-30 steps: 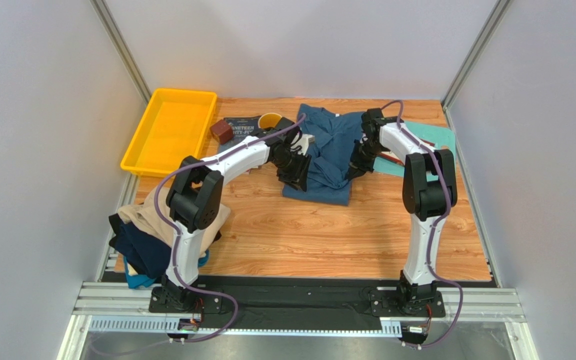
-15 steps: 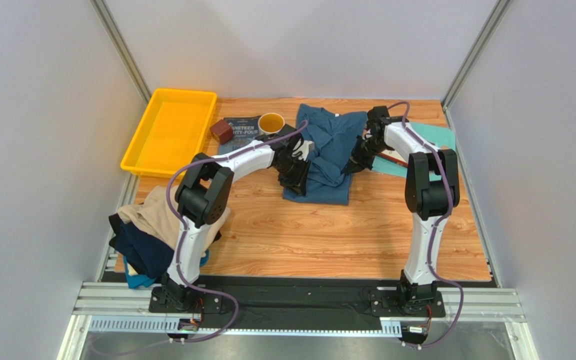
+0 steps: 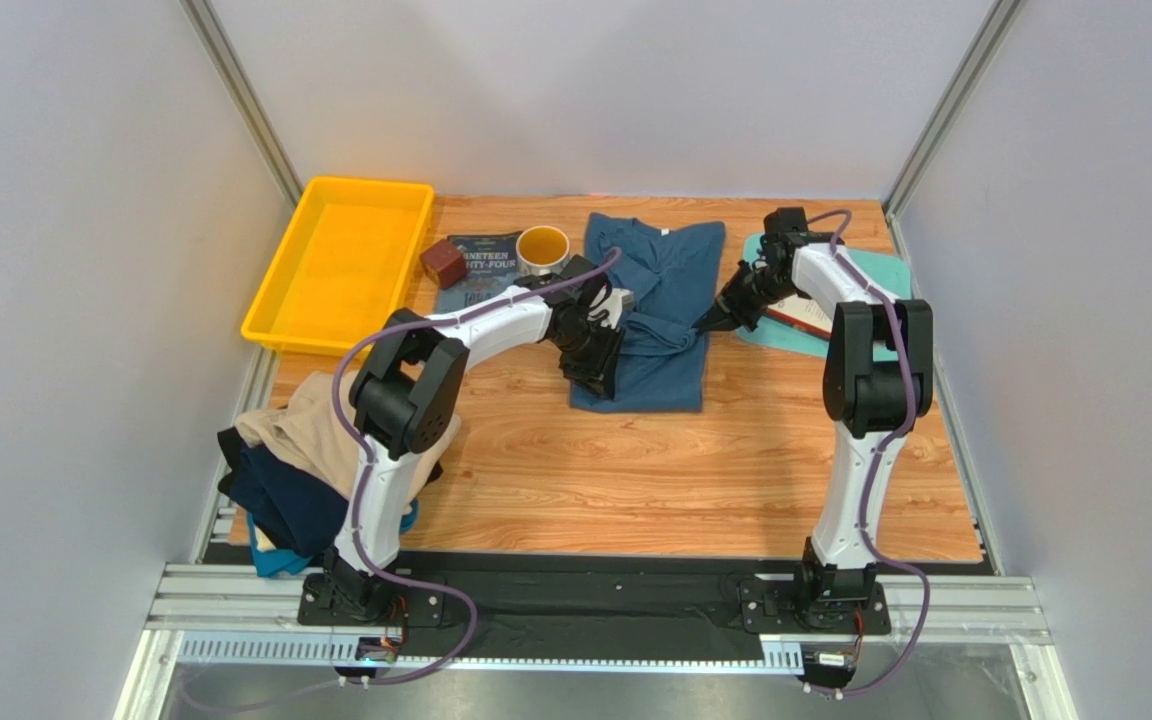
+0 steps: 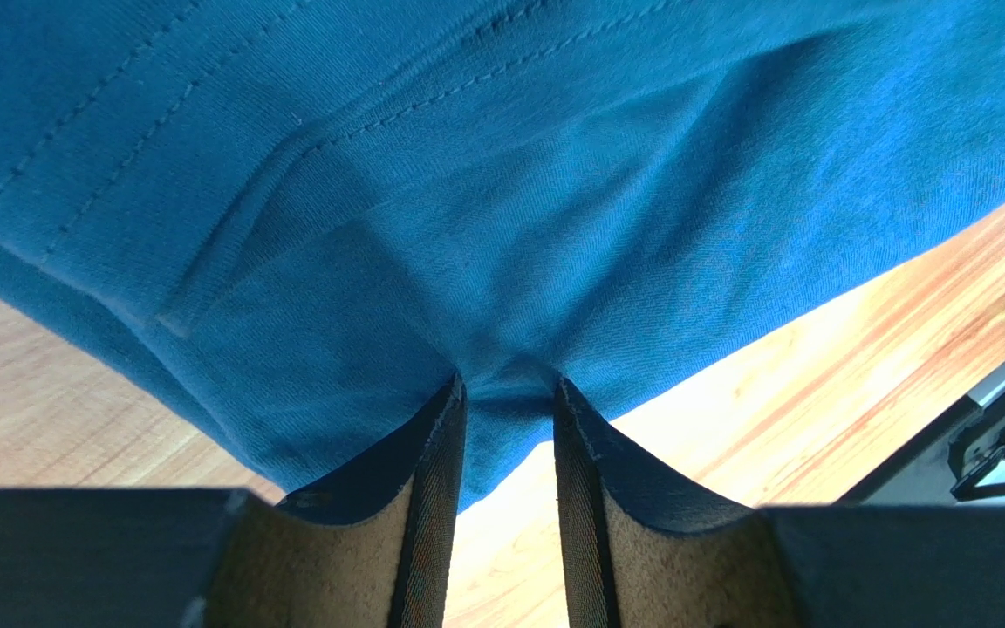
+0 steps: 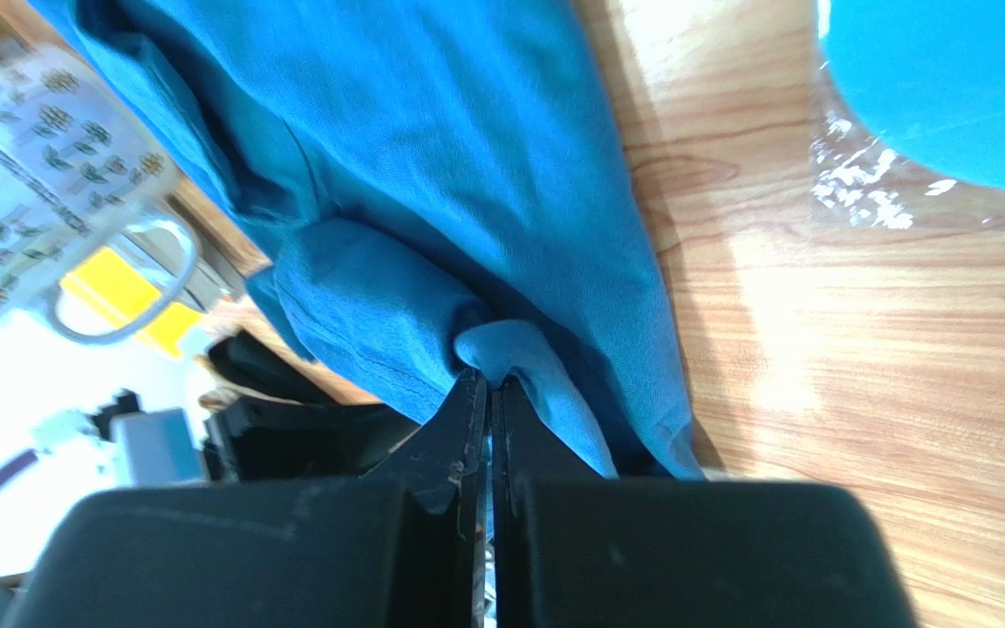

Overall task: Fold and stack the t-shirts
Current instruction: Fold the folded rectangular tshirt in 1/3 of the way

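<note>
Wooden table (image 3: 567, 465): one teal-blue t-shirt (image 3: 657, 293), several piled t-shirts (image 3: 285, 458)

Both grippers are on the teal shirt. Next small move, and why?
Probably draw the right gripper slightly rightward, away from the left gripper. The right one pinches the teal shirt, the left is still open over it, and cloth is bunched between them, so it likely needs spreading flat before any fold.

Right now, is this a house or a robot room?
Probably a robot test booth: plain grey walls box in a wooden table, and two robot arms are bolted to a metal rail at its edge.
</note>
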